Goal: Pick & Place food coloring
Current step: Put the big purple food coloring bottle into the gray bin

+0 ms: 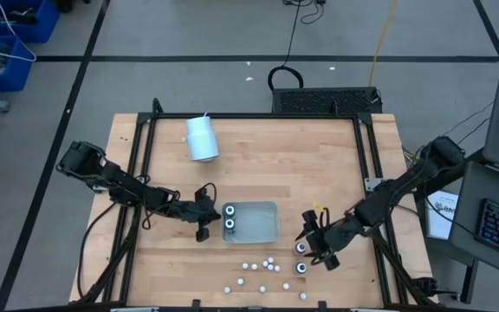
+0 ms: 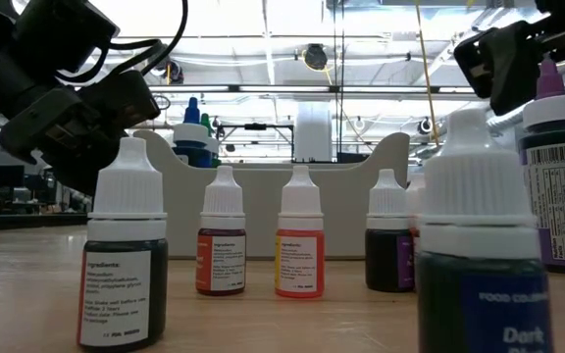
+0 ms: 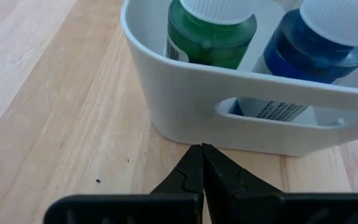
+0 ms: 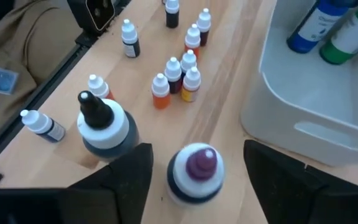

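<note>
Right wrist view: the right tool [image 4: 194, 171] hangs with its two dark fingers spread wide, and between them, not touched by either, stands a round dark bottle with a purple tip and white-ringed top [image 4: 196, 169] — judged the next bottle to be picked. Just beside that tool stands a second dark bottle with a black tip [image 4: 103, 126]. Farther ahead the small white-capped dropper bottles [image 4: 178, 78] stand scattered upright on the wooden tabletop [image 4: 229, 93], waiting their turn. Off to the side sits the pale grey plastic tray [image 4: 278, 118], already holding a blue bottle [image 4: 316, 25] and a green bottle [image 4: 350, 34]. The left tool [image 3: 201, 165] waits just short of the tray's handled wall, fingers pressed together, holding nothing — probably parked clear of the working arm.
</note>
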Motion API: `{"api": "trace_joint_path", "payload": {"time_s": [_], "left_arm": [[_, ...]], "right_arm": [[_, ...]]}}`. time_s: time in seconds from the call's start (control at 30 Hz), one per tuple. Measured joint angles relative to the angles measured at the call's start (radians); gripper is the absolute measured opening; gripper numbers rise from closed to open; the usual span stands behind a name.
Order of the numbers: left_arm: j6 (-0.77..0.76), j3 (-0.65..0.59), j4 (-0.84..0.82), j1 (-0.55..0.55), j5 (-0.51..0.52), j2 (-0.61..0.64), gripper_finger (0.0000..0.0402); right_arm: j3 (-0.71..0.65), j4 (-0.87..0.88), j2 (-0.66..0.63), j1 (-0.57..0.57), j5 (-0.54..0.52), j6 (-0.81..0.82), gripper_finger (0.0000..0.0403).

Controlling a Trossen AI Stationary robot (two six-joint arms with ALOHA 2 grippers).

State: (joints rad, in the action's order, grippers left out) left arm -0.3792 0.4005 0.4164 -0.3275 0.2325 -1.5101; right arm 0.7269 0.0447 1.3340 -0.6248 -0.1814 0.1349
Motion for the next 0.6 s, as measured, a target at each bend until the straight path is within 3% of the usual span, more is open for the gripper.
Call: {"api": "trace_joint_path", "payload": {"time_s": [0.3,0.6], "left_arm": [[0.002,0.000,0.000,0.000,0.000,0.000,0.0006],[0.002,0.000,0.000,0.000,0.000,0.000,0.0006]], "right_arm": [[0.000,-0.012,0.033,0.004,0.003,0.000,0.0214],[0.000,-0.009,0.033,0.004,0.004,-0.013,0.0128]]}}
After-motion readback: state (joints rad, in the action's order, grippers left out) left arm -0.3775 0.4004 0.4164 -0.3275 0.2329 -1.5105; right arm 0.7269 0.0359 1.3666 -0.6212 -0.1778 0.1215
